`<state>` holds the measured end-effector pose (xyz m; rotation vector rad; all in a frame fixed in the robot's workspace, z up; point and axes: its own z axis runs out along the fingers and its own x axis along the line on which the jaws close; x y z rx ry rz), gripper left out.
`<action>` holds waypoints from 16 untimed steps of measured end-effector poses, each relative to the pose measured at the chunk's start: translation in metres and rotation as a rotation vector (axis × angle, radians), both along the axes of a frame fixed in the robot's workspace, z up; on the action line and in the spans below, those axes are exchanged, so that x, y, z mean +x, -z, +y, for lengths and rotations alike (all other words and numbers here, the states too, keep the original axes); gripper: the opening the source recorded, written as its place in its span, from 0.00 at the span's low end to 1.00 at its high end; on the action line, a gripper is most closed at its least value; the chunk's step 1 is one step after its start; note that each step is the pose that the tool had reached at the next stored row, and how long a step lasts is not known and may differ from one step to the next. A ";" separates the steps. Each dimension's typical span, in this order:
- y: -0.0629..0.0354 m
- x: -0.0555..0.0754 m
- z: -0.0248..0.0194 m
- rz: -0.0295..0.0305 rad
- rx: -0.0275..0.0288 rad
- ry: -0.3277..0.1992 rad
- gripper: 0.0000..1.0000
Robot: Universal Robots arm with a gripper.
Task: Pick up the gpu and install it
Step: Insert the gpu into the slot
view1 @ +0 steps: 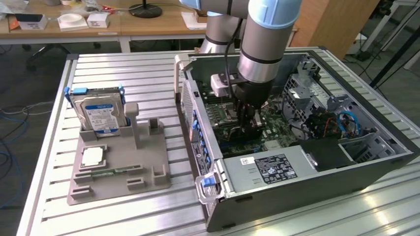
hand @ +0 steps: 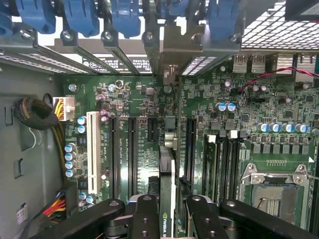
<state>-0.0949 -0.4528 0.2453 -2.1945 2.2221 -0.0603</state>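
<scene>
1. The arm (view1: pixel 266 39) reaches down steeply from above, its grey forearm nearly vertical, with a light blue joint cover at the upper end.
2. The wrist points straight downward.
3. The gripper (hand: pixel 167 206) hangs below the wrist, black fingers (hand: pixel 145 214) aimed down — jaws partly closed, clamped on the edge of the gpu (hand: pixel 166 174), which stands upright between them.

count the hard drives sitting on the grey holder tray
1: a hard drive stands upright at the far end of the grey tray, by the exterior view's left.
</scene>
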 end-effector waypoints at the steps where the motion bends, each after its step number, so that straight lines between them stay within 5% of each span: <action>1: 0.0001 0.000 0.0000 0.0001 0.0000 0.000 0.26; 16: 0.0011 -0.003 0.0002 0.0005 0.0022 0.001 0.27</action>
